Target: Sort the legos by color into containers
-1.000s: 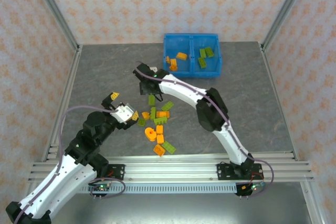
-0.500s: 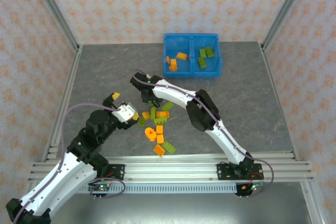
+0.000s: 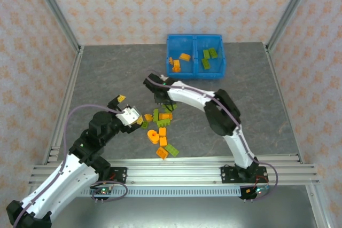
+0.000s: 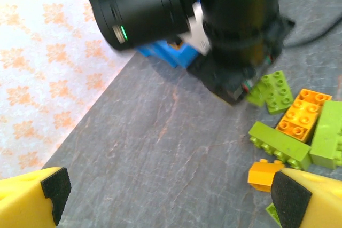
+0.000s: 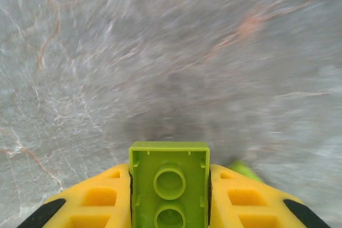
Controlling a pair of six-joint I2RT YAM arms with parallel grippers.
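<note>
My right gripper (image 5: 169, 177) is shut on a green lego (image 5: 169, 196), whose hollow underside faces the camera. From above, that gripper (image 3: 158, 97) hangs over the far edge of the loose pile of orange and green legos (image 3: 162, 126). My left gripper (image 3: 130, 110) is open at the pile's left side with nothing between its fingers (image 4: 33, 195). A green oblong lego (image 4: 279, 145) and a small orange lego (image 4: 265, 173) lie near its right finger. The blue bin (image 3: 195, 38) stands at the back, with orange legos (image 3: 179, 62) in the left compartment and green legos (image 3: 209, 57) in the right.
Metal frame posts (image 3: 59, 20) and patterned walls close in the grey table (image 3: 107, 73). The right arm's black wrist (image 4: 240, 30) looms in the left wrist view, just beyond the pile. Open table lies left of the pile and right of it.
The right gripper has swung from the far left of the pile toward the right and nearer. The left gripper has edged a little closer to the pile.
</note>
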